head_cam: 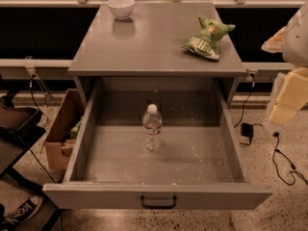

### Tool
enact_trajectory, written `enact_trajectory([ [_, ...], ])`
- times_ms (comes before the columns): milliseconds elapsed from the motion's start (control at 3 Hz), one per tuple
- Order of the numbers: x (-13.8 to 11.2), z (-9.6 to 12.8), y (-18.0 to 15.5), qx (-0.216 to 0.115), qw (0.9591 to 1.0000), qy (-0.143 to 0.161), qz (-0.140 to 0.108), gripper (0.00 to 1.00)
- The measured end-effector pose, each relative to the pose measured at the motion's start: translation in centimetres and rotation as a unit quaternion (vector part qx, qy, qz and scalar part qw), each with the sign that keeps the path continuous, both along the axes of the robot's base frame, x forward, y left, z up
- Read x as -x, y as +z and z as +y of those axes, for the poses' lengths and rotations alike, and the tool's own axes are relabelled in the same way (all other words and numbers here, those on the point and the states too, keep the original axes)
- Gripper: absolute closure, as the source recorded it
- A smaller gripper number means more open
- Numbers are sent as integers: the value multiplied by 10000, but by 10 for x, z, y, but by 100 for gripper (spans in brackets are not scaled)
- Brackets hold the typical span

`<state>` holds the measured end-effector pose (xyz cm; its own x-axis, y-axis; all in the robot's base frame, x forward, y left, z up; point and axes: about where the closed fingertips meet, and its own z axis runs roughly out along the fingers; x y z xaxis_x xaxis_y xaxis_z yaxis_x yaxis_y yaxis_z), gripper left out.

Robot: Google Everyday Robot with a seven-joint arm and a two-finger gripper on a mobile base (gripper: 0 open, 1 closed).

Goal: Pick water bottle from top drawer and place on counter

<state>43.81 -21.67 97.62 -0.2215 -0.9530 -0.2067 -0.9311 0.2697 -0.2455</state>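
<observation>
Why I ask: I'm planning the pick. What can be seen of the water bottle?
The water bottle is small, clear plastic, with a white cap and a pale label band bearing red marks. It stands upright near the middle of the open top drawer, touching only its crumb-speckled floor, clear of the walls. The tool is at the view's right edge, apart from it.

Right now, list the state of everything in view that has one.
Drawer: pulled open.
Water bottle: upright, capped, standing on the drawer floor.
Bowl: upright, at the counter back.
Snack bag: crumpled, lying on the counter, right side.
Gripper: at the picture's right edge, outside the drawer, away from the bottle.
</observation>
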Motion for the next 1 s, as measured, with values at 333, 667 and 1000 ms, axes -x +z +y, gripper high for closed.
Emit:
enact_trajectory([
  [333,0,0,0,0,10000,0,0,0],
  [667,-3,3,-11,-406,9992,-18,-43,0],
  [1000,-17,1,-70,-1401,9901,-35,-15,0],
])
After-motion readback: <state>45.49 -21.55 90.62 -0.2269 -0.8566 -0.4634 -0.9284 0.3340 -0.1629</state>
